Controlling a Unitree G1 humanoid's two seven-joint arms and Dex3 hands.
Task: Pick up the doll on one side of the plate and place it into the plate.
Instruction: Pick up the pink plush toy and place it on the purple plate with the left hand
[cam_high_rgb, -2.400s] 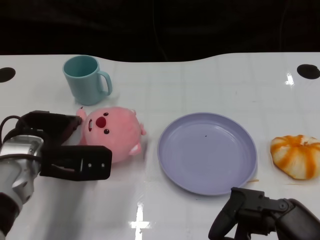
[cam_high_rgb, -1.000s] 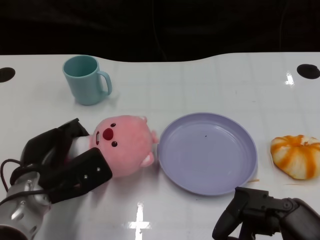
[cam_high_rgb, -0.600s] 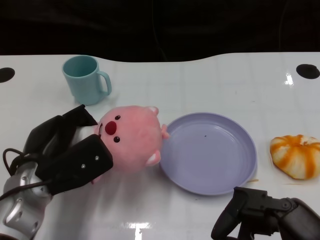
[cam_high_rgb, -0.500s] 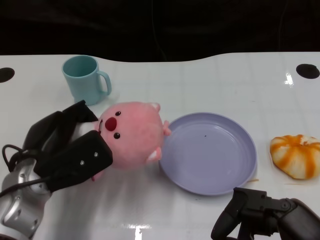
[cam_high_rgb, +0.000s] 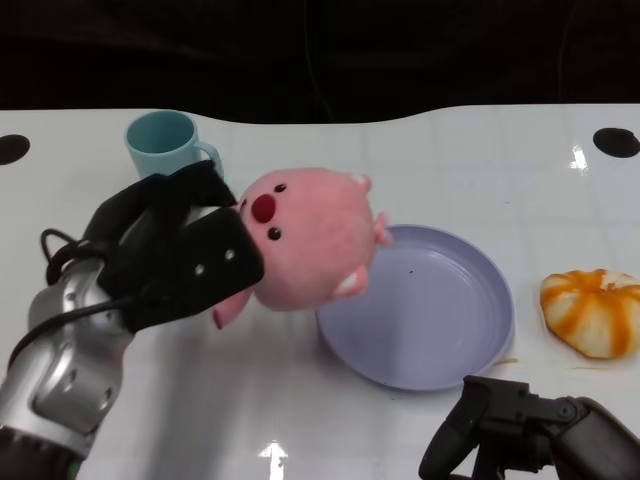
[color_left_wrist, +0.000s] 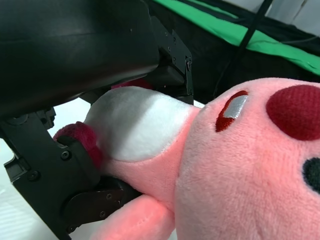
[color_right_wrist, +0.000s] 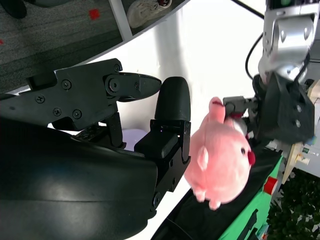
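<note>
Your left hand (cam_high_rgb: 175, 262) grips pink doll (cam_high_rgb: 308, 238), lifted over purple plate (cam_high_rgb: 440, 345) edge; right hand (cam_high_rgb: 530, 440) empty, fingers closed.

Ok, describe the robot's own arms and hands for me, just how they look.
Both hands are matte black and blocky, built of jointed segments held by small visible screws. The left hand sits on a silver metal forearm with a rounded casing, and a thin black cable loops out beside the wrist. Of the right hand, only black fingers and a dark grey rounded shell show at the head view's lower edge.
</note>
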